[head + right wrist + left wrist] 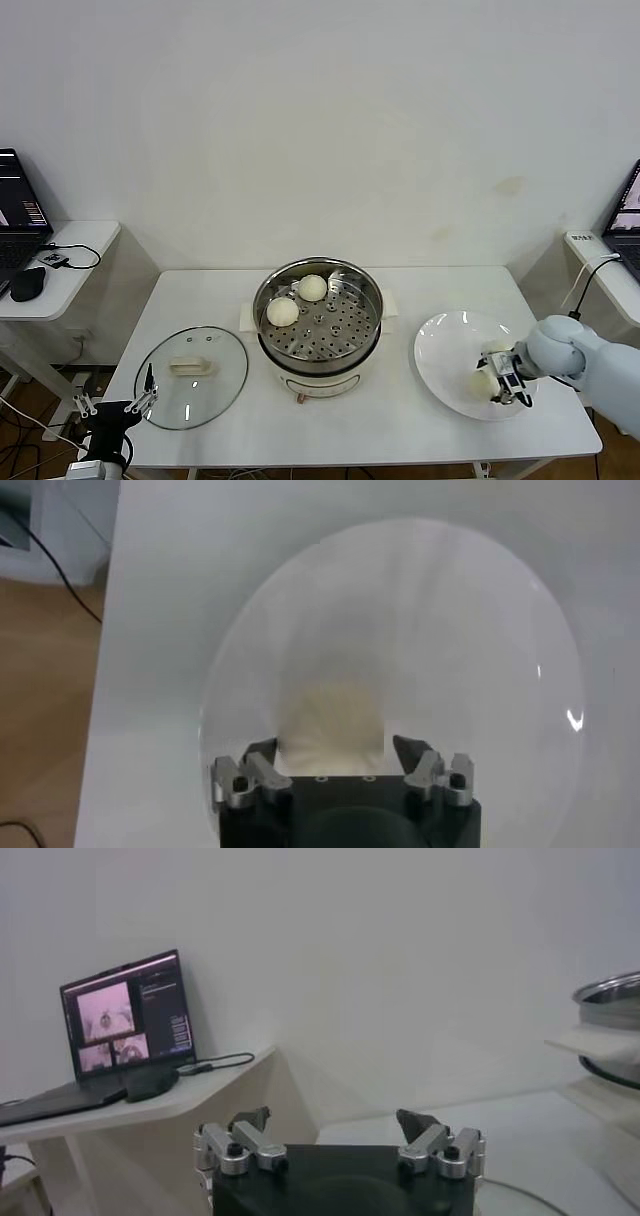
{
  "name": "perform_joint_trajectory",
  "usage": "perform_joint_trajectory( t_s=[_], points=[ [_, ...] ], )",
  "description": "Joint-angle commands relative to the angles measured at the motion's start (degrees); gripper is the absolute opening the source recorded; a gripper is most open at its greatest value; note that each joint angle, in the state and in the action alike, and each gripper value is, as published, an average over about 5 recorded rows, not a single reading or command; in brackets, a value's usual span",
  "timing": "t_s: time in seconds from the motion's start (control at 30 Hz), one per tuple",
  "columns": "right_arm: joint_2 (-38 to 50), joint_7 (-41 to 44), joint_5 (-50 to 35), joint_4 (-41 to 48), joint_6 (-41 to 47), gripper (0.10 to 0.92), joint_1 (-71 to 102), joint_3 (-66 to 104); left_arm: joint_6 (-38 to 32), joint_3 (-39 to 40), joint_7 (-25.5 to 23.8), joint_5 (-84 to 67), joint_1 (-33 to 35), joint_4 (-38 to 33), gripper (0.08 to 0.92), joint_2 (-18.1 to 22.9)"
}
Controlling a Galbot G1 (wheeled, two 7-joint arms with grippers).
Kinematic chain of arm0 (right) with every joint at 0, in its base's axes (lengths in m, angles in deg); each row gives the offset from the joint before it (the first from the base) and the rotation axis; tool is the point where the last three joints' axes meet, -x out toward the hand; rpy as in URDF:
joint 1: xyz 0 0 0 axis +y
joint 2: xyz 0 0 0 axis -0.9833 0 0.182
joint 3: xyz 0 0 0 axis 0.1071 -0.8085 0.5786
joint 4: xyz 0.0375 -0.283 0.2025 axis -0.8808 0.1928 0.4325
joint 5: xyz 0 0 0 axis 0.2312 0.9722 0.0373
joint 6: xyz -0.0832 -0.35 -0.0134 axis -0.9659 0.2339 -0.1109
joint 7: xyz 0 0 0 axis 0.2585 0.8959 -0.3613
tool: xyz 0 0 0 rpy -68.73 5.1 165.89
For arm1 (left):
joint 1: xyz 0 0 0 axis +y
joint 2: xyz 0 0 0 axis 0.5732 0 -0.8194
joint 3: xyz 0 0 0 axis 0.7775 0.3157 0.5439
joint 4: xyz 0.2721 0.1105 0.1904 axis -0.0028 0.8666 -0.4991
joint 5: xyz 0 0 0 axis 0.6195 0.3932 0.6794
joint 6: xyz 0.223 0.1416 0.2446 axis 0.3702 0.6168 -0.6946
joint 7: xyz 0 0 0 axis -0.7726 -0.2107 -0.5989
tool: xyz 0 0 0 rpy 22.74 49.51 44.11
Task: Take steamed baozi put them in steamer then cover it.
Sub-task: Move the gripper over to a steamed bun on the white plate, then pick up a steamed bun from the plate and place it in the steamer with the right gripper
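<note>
Bright, even light; soft shadows; wrist views perhaps slightly blurred

Plain white wall (330, 120); white table (200, 300); 2 side desks, left one (75, 250) holding a laptop (18, 210).

Probably lab: bare white wall (320, 120), white table (200, 300), laptops (120, 1023) on side desks (70, 250).

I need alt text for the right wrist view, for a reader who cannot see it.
The right gripper is lowered over a white plate, one finger on each side of a cream-white bun lying on it. The plate sits on a white table, with wooden floor visible past the table's edge.
</note>
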Motion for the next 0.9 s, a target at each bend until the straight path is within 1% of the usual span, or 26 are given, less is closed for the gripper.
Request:
perform_joint_trajectory(
  t_s=[0.03,0.33,0.5,0.7,0.9],
  points=[
    [-0.9,-0.3,0.4,0.8,0.6,0.644,0.7,0.3,0.0,-0.1,0.0,0.1,0.2,-0.2,0.823,0.0],
    [0.1,0.8,-1.5,-0.2,0.9,0.561,-2.6,0.3,0.0,0.1,0.0,0.1,0.2,-0.5,0.823,0.2],
    [1.6,3.2,-6.5,-1.8,1.7,0.560,-10.5,-1.2,0.0,0.1,0.0,0.1,0.1,-0.6,0.823,0.0],
    [2.4,5.8,-12.5,-2.8,2.5,0.565,-24.0,-5.0,0.0,0.3,0.0,0.1,0.1,-0.9,0.823,-0.3],
    [-0.3,6.1,-18.3,-1.5,3.3,0.568,-39.1,-11.9,0.0,0.5,0.0,0.0,0.0,-1.1,0.823,-0.7]
  ],
)
